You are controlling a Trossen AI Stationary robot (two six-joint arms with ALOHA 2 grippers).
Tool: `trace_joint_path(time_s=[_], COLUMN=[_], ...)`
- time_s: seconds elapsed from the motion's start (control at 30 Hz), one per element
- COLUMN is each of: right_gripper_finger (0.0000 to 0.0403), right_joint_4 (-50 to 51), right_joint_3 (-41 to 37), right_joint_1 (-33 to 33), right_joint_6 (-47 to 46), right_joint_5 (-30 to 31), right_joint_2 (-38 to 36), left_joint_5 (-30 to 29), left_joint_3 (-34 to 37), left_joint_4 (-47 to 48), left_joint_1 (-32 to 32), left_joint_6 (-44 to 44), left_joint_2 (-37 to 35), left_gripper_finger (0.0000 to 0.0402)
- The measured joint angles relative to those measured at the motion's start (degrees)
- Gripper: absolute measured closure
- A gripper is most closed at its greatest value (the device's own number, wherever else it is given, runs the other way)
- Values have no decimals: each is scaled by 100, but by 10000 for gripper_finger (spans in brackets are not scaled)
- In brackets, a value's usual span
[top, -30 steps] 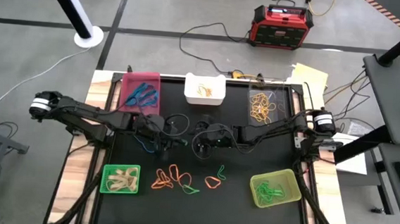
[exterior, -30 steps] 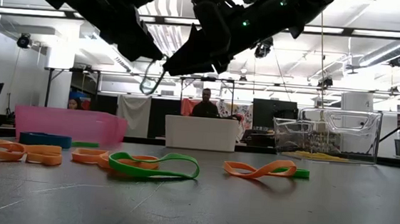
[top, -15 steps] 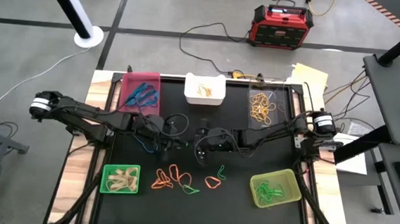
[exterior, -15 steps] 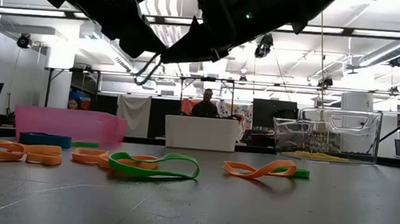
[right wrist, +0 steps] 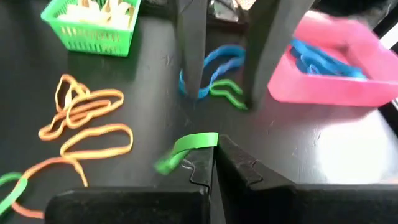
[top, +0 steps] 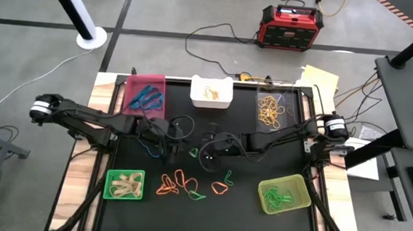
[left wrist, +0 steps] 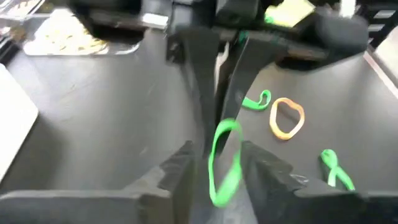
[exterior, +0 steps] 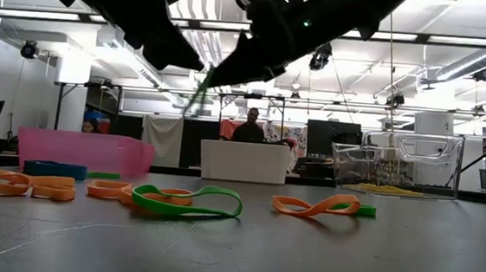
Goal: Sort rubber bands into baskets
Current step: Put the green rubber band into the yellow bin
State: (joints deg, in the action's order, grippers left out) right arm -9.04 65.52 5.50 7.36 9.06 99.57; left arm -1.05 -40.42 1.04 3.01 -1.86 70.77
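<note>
The right gripper [right wrist: 213,163] is pinching a green rubber band [right wrist: 184,149] at mid-table — it is dangling between the parted fingers of the left gripper [left wrist: 214,163].

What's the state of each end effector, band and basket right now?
Left end effector: open around green band.
Right end effector: shut on green band.
Green band: held above table.
Pink basket: holds blue bands.
Green basket: holds tan bands.
Loose bands: lying on table.
</note>
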Motion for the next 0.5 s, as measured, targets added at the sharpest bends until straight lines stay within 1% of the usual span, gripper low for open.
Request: trace_joint_path(time_s=[0.1, 0.17, 0.23, 0.3, 0.37, 0.47, 0.5], right_gripper_finger=[394, 394, 394, 394, 394, 394, 394], right_joint_4=[546, 1148, 1942, 2972, 4127, 5694, 6038], right_joint_3=[0, 0, 65, 189, 335, 460, 468], right_joint_1=[0, 1, 13, 46, 107, 272, 352], right_joint_6=[-175, -382, -690, -1099, -1596, -2613, -3029], right_joint_5=[0, -5, -36, -150, -488, -1315, -1612], right_joint_2=[-147, -342, -581, -853, -1115, -1496, -1646], left_joint_5=[-194, -313, -405, -431, -440, -443, -444], left_joint_3=[-2, -2, -4, -4, -4, -7, -7], left_joint_4=[215, 398, 529, 664, 817, 949, 1031], left_joint_1=[0, 0, 0, 0, 0, 0, 0], left_joint_6=[28, 28, 40, 56, 69, 69, 68], left_joint_2=[-78, -158, -233, -278, -328, -341, -341], left_gripper_finger=[254, 236, 223, 214, 211, 210, 210])
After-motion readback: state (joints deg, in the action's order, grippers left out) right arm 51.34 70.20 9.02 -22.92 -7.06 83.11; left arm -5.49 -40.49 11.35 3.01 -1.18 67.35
